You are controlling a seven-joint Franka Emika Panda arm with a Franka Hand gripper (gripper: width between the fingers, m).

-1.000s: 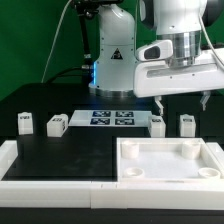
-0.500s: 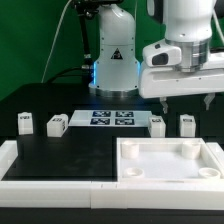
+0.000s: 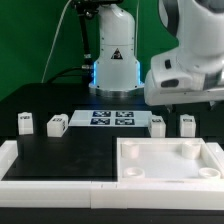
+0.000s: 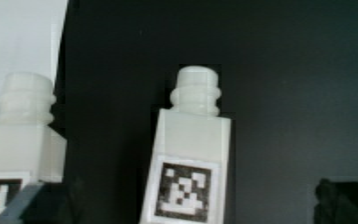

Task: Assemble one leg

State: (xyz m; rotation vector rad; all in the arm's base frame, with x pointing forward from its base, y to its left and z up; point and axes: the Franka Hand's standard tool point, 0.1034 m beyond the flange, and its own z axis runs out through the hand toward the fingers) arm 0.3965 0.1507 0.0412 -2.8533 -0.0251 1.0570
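**Desk:** Where is the end effector?

**Photographer:** Raised above the black surface, toward the exterior view's right, touching nothing. In the wrist view its dark fingertips stand spread wide, one on each side of the leg, neither touching it. They grip nothing.

**Desk:** And the leg itself?

**Photographer:** The leg rests on the surface at the exterior view's right end of a row of four. It is just behind the tabletop and apart from its rear rim. A neighbouring leg sits near on the exterior view's left, with a strip of bare black between them. Next come the marker board, a third leg and a fourth leg.

**Desk:** How much room is there?

**Photographer:** The wrist view shows the leg with dark surface along both long sides and around its stepped peg. A raised white border lines the surface's front edge and the edge on the exterior view's left. The widest bare stretch lies between that border, the marker board and the tabletop.
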